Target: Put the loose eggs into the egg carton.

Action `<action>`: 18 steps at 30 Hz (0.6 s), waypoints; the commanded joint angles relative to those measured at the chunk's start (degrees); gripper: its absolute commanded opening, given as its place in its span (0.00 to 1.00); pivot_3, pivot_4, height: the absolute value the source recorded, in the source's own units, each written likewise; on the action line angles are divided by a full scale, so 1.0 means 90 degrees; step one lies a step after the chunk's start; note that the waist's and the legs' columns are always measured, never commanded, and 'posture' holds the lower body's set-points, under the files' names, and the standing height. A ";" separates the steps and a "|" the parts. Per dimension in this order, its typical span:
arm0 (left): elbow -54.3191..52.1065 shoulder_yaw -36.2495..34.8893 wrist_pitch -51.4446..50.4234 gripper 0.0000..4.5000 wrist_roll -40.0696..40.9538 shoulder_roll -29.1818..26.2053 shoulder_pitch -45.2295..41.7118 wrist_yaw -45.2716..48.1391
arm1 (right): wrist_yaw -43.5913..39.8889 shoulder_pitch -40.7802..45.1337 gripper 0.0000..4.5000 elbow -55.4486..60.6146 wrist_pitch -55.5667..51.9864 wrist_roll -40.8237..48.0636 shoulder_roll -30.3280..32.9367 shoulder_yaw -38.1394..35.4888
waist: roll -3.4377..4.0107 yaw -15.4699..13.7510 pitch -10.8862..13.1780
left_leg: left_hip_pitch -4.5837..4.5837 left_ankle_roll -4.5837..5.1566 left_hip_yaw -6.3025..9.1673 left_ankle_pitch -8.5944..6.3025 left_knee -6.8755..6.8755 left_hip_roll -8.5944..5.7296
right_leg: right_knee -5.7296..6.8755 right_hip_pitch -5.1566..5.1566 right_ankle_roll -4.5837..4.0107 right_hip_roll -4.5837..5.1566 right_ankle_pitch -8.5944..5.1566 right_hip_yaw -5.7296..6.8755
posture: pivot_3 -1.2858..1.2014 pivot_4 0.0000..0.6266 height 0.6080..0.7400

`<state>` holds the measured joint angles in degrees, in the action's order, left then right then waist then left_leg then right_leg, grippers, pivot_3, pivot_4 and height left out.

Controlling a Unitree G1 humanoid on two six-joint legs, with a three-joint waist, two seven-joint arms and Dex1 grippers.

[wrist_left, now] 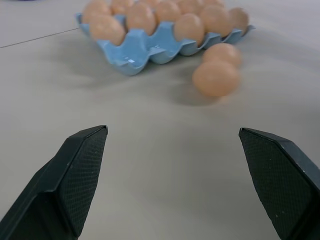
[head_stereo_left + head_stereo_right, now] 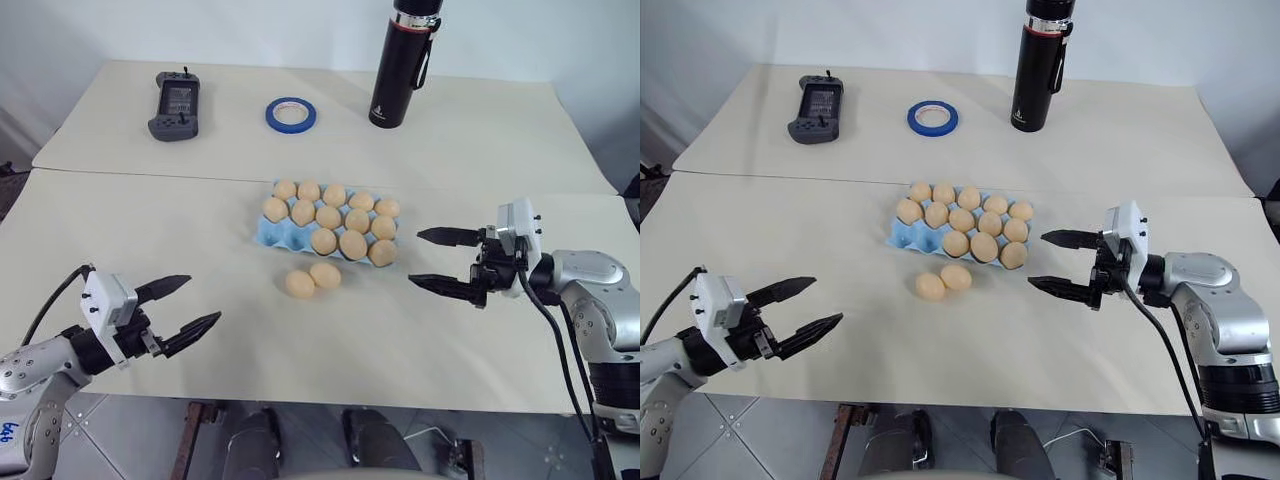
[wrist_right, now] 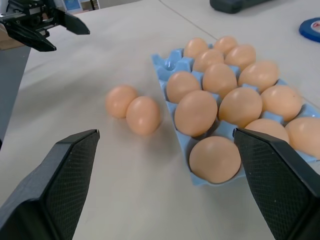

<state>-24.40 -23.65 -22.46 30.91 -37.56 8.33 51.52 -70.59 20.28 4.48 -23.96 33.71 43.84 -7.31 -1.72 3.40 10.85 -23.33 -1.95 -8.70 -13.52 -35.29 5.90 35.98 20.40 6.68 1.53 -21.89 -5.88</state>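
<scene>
Waiting between picks: two loose eggs (image 2: 312, 279) lie on the table (image 2: 150, 220) with both grippers released and empty.

The eggs touch each other just off the carton (image 2: 270, 232), at its 6 o'clock edge, roughly midway between the two arms. The carton sits mid-table with thirteen eggs seated and its near-left cups bare, at about 7 o'clock of the tray. The left gripper (image 2: 182, 308) hovers low at 8 o'clock from the eggs, well apart from them, jaws spread wide; the right gripper (image 2: 440, 259) hangs at 3 o'clock of the carton, likewise spread. Judging from this, the next move calls for one gripper to straddle a single egg, parting it from its twin, close gently, then lift and lower it into a bare cup.
</scene>
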 commanded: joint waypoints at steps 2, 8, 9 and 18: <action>0.0028 0.1251 0.0185 1.00 -0.0513 0.0152 -0.1045 -0.0292 | -0.0012 0.0046 1.00 0.0172 0.0053 0.0065 0.0087 -0.0139 | 0.0000 -0.0040 0.0000 | -0.0001 0.0005 0.0003 0.0003 -0.0006 -0.0007 | 0.0000 -0.0004 0.0002 -0.0004 0.0001 0.0005 | 0.52 0.24 1.00; 0.1101 0.2533 0.0550 1.00 -0.1407 0.0971 -0.2182 -0.0910 | 0.0197 -0.0147 1.00 0.0394 0.0052 0.0067 0.0006 -0.0174 | 0.0001 0.0008 -0.0001 | -0.0001 0.0017 -0.0014 0.0000 -0.0050 -0.0006 | 0.0005 -0.0012 0.0023 -0.0006 0.0012 -0.0006 | 0.52 0.24 1.00; 0.1228 0.2655 0.0596 1.00 -0.1491 0.1084 -0.2269 -0.0972 | 0.0214 -0.0203 1.00 0.0441 0.0049 0.0076 0.0014 -0.0186 | 0.0004 0.0005 -0.0002 | -0.0001 0.0017 -0.0014 0.0000 -0.0053 -0.0003 | 0.0008 -0.0011 0.0026 -0.0008 0.0013 -0.0007 | 0.52 0.24 1.00; 0.2259 0.3231 0.1209 1.00 -0.2086 0.1664 -0.2747 -0.1208 | 0.0408 -0.0477 1.00 0.0686 0.0007 0.0159 0.0058 -0.0338 | 0.0004 -0.0009 -0.0002 | -0.0004 0.0020 -0.0014 0.0002 -0.0092 -0.0001 | 0.0052 -0.0003 0.0033 -0.0009 0.0013 -0.0016 | 0.52 0.24 1.00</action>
<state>-3.62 5.16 -13.10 12.78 -23.00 -15.52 40.88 -67.20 16.29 8.82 -24.01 33.92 43.73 -7.99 -1.69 3.32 10.83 -23.36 -1.75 -8.83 -13.49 -36.13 5.88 36.47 20.37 6.99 1.45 -21.78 -6.03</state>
